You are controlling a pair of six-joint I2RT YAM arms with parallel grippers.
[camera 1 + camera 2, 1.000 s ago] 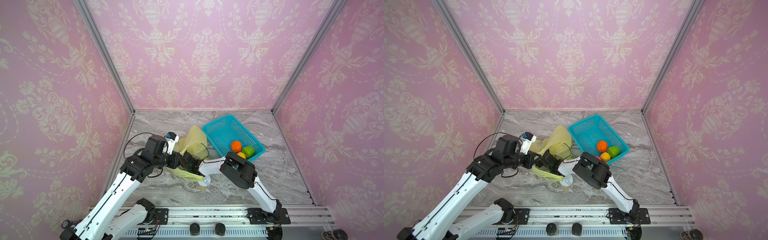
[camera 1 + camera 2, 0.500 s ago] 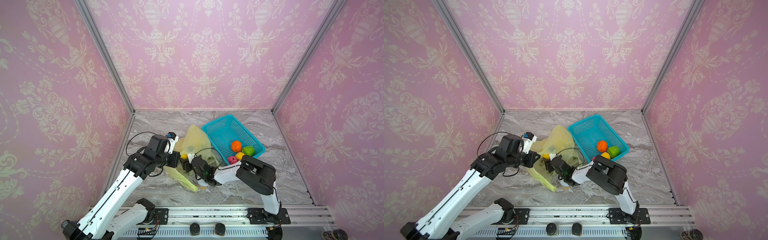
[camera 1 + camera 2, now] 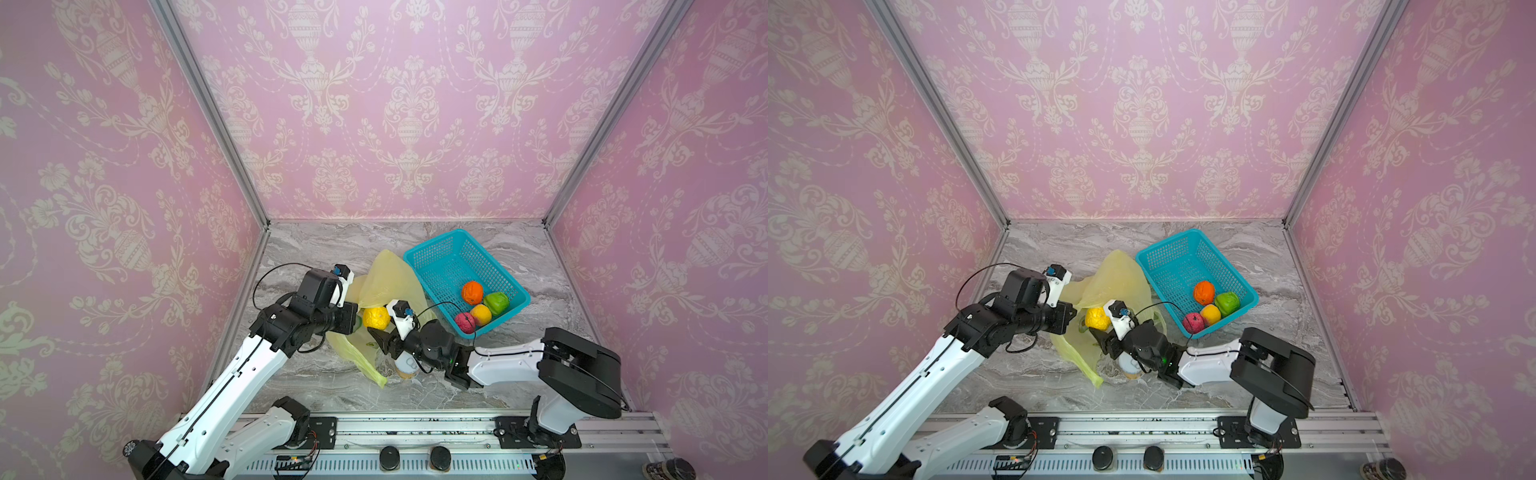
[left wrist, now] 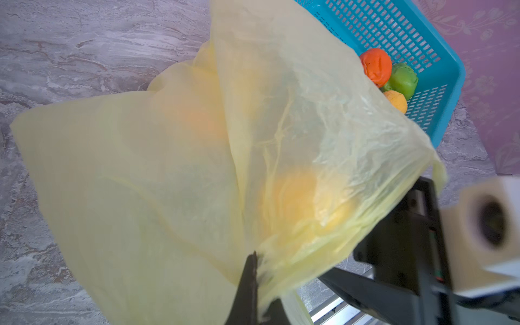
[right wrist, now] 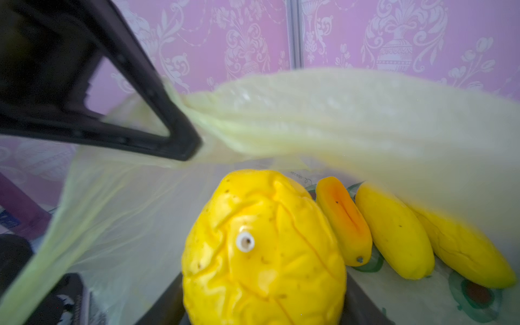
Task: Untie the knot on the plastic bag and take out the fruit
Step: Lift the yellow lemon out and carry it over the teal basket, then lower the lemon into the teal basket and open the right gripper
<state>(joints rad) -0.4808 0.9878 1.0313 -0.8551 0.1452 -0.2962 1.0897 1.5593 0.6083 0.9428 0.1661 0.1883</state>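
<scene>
Newly gripped in the right fingers (image 3: pixel 379 337), the crinkled yellow toy lemon (image 5: pixel 261 247) leaves the thin pale-yellow plastic bag (image 4: pixel 168 168), which the tight-shut left fingers (image 4: pixel 250 281) pinch, so another fruit comes out.

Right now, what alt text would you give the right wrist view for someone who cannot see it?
A crumpled yellow lemon fills the foreground inside an open pale-yellow bag, with three oblong fruits lying beside it. The black left gripper pinches the bag's edge, holding it up over the fruit against pink wallpaper.
</scene>
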